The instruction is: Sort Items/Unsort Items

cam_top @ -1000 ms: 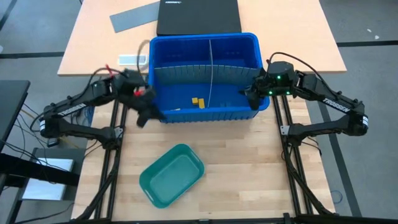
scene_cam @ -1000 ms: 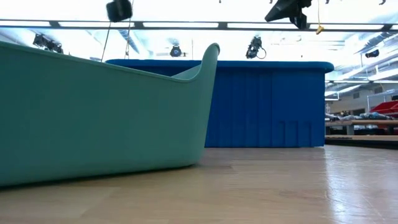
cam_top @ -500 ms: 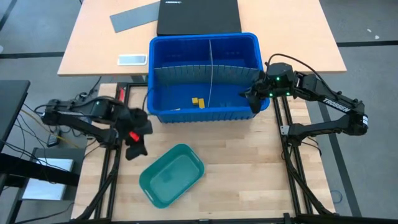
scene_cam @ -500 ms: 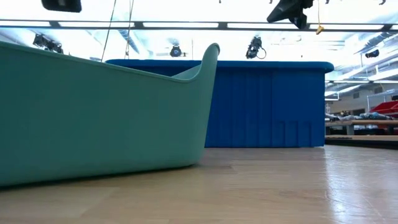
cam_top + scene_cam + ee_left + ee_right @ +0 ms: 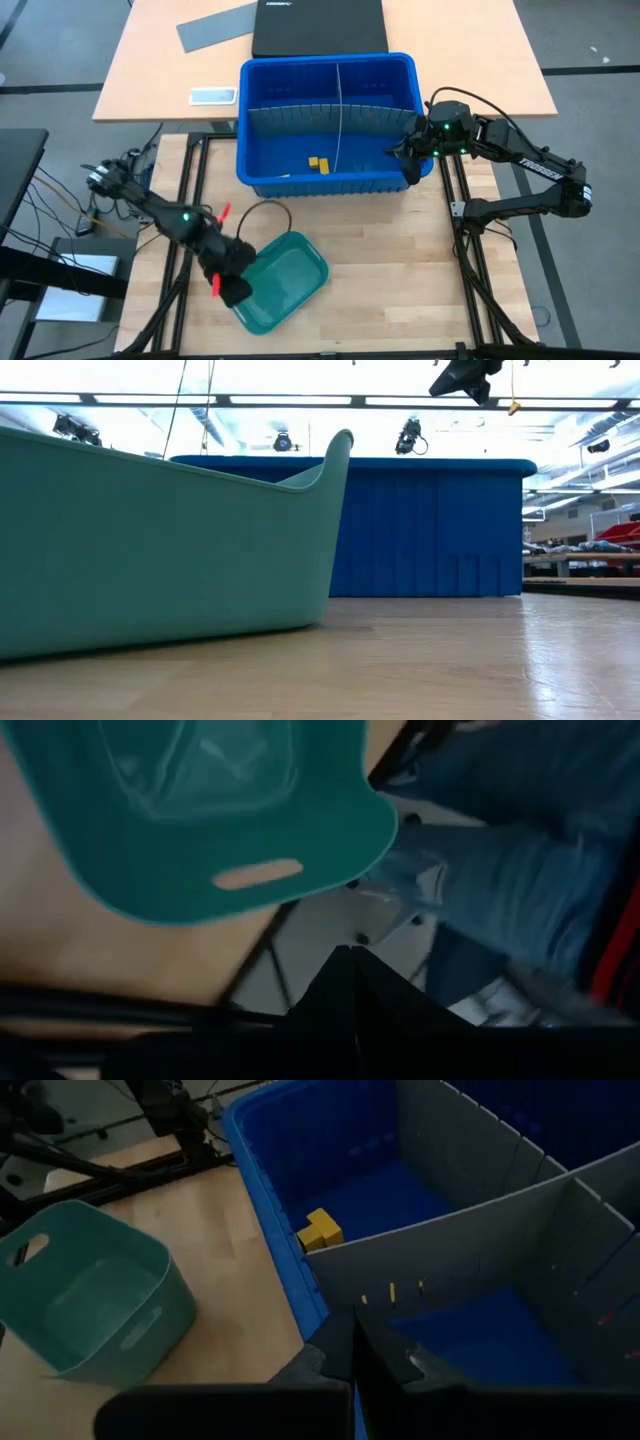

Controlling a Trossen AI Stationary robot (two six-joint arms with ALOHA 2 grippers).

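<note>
Blue plastic bin with grey dividers, frame upper centre, holds two small yellow blocks. Teal-green oblong plastic tray sits empty at lower centre. Left gripper, pinched shut on nothing, at tray's lower-left edge; right gripper likewise closed, at bin's right corner. Judgement: open before reaching; approach blocks from above, clear of dividers.

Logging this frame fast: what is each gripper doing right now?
Left gripper: closed, holding nothing visible, at the teal tray's near corner.
Right gripper: closed, holding nothing visible, at the blue bin's right end.
</note>
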